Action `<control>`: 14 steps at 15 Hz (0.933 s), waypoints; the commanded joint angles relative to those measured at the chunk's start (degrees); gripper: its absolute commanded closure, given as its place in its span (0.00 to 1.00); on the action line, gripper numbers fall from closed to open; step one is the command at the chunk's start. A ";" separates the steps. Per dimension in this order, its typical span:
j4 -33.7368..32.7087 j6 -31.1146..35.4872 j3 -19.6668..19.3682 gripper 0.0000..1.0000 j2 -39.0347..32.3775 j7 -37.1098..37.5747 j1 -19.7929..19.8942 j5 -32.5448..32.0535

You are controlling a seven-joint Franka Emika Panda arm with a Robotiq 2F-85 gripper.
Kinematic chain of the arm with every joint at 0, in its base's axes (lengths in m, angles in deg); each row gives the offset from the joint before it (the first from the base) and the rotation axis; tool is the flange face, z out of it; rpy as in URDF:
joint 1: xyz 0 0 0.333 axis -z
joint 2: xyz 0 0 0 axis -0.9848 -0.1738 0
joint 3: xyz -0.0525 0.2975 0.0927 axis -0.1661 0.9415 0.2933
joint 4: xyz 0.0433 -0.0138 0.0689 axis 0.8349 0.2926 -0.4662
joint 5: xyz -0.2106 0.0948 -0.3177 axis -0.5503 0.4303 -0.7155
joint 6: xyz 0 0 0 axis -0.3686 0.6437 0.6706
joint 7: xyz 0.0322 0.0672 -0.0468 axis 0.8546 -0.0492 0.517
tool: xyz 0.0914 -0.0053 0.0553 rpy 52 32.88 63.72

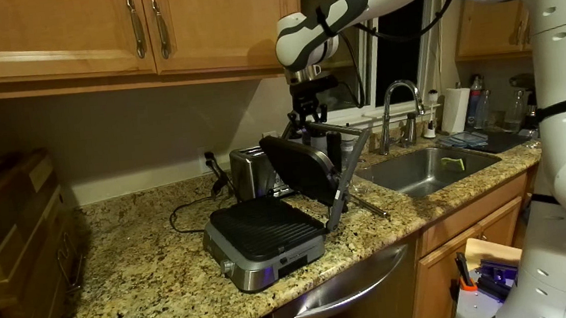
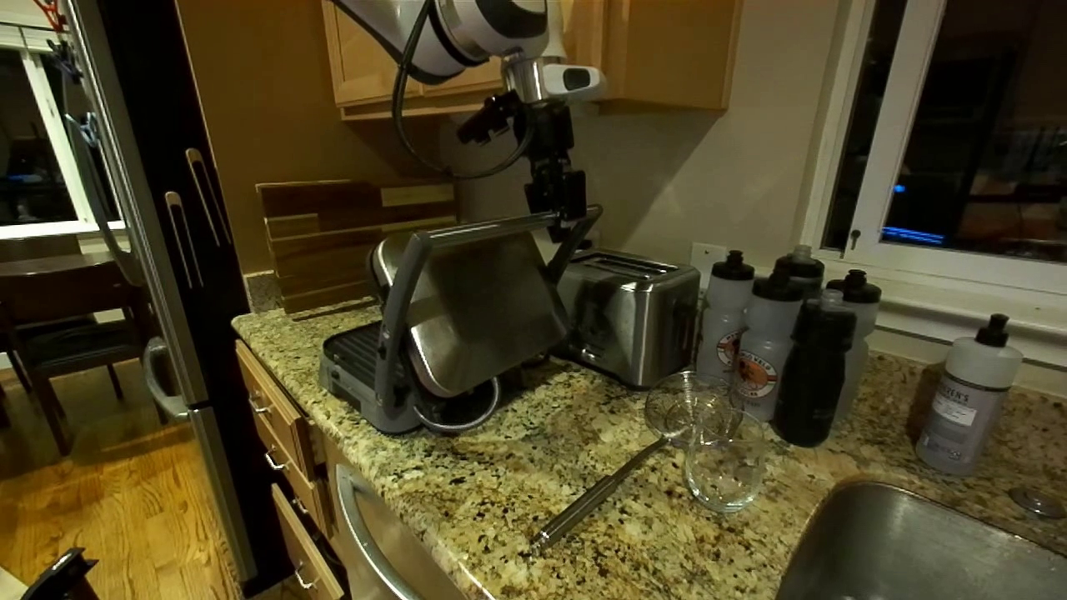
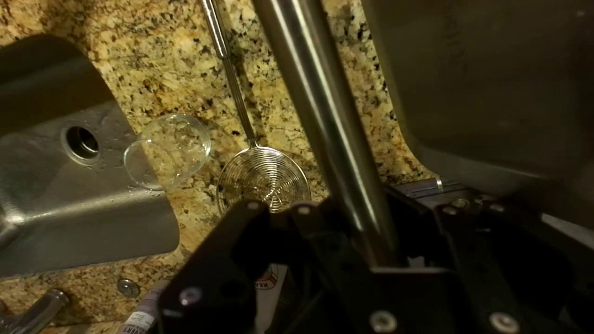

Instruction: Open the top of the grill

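Currently, the grill [image 1: 278,216] sits on the granite counter [image 1: 144,273] with its top [image 1: 302,172] raised and leaning back to the right of the base plate [image 1: 264,232] in an exterior view; the toaster [image 1: 251,174] stands on the far side. The gripper [image 2: 567,218] points down at the far end of the handle [image 2: 492,227] in both exterior views. The wrist view shows the bar running between the fingers [image 3: 325,236]; they pinch it.

Assessment: the lifting step appears substantially complete, the top being judged at or close to full opening. Next action calls for confirming that the top holds its tilt unaided, then parting the fingers and rising straight up. A sideways withdrawal could catch the bar and pull the top back down to the left. Should further travel be needed, a gentle push rightward would serve, with attention to the skimmer [image 2: 596,500] lying on the counter to the right.
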 commanded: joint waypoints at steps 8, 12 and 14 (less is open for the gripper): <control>6.27 1.41 -0.48 0.95 1.75 2.90 0.94 0.81; 7.07 1.40 -1.02 0.83 2.03 3.65 1.31 -0.11; 7.43 1.95 -1.14 0.60 2.59 4.07 1.23 -1.34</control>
